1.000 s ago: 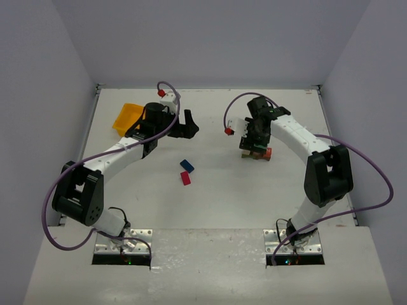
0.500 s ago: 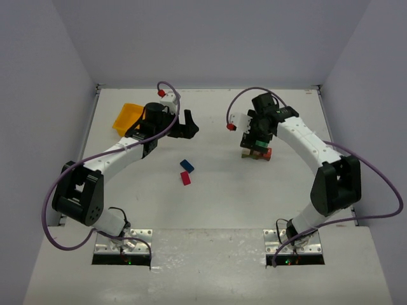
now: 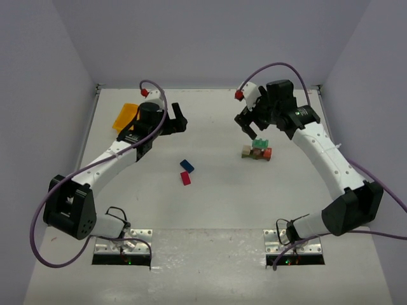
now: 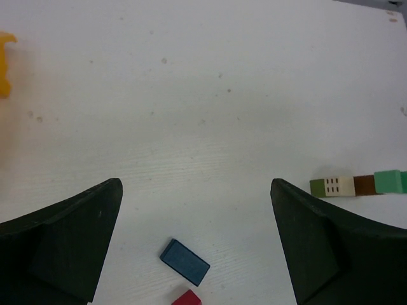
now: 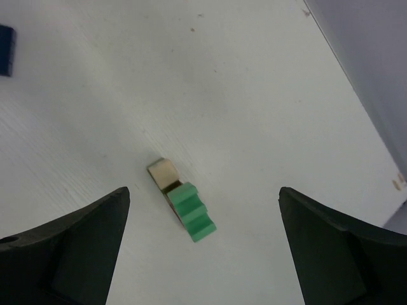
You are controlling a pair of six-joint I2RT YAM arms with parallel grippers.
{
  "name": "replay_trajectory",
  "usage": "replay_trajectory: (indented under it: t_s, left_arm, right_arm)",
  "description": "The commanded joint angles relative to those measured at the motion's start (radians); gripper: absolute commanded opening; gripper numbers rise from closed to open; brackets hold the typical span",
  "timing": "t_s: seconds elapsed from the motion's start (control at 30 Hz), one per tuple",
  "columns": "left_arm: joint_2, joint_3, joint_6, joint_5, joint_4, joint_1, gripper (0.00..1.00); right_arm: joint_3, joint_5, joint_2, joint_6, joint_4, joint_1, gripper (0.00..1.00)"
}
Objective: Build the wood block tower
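Tower [image 3: 257,150]: partly built, right of centre. Right claw [image 3: 250,129], left claw [image 3: 179,119]: wide, empty. Step: between placements. Next, likely: collect blue block [image 3: 187,166] or red block [image 3: 185,178], frame centre.

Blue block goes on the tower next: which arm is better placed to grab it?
Left, probably. The left gripper is open and nearer the blue block, which lies just ahead of it in its wrist view. The right gripper hangs open above the tower.
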Motion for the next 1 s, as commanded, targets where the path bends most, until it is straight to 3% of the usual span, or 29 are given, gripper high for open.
replay_trajectory:
  t_s: [0.0,0.07,0.23,0.37,0.53,0.73,0.97]
  left_arm:
    - [-0.069,0.023,-0.100,-0.218,-0.098,-0.008,1.00]
    - [-0.115,-0.007,-0.132,-0.270,-0.106,-0.004,1.00]
    - [-0.182,-0.064,-0.193,-0.292,-0.094,0.018,1.00]
    - [-0.225,-0.097,-0.257,-0.400,-0.133,0.033,1.00]
    - [-0.266,-0.115,-0.283,-0.437,-0.157,0.039,1.00]
    - [-0.285,-0.138,-0.253,-0.387,-0.118,0.039,1.00]
    - [-0.288,-0.148,-0.237,-0.372,-0.096,0.039,1.00]
  right_arm:
    - [-0.005,-0.082,-0.057,0.276,0.139,0.075,0.99]
    - [-0.075,0.032,-0.087,0.331,0.194,0.242,0.99]
    - [-0.198,0.068,-0.090,0.517,0.287,0.387,0.99]
    - [-0.292,0.167,-0.036,0.605,0.391,0.538,0.99]
    - [-0.268,0.304,0.118,0.675,0.408,0.589,0.99]
    - [-0.086,0.562,0.312,0.712,0.303,0.590,0.99]
    - [-0.046,0.478,0.399,0.708,0.374,0.590,0.99]
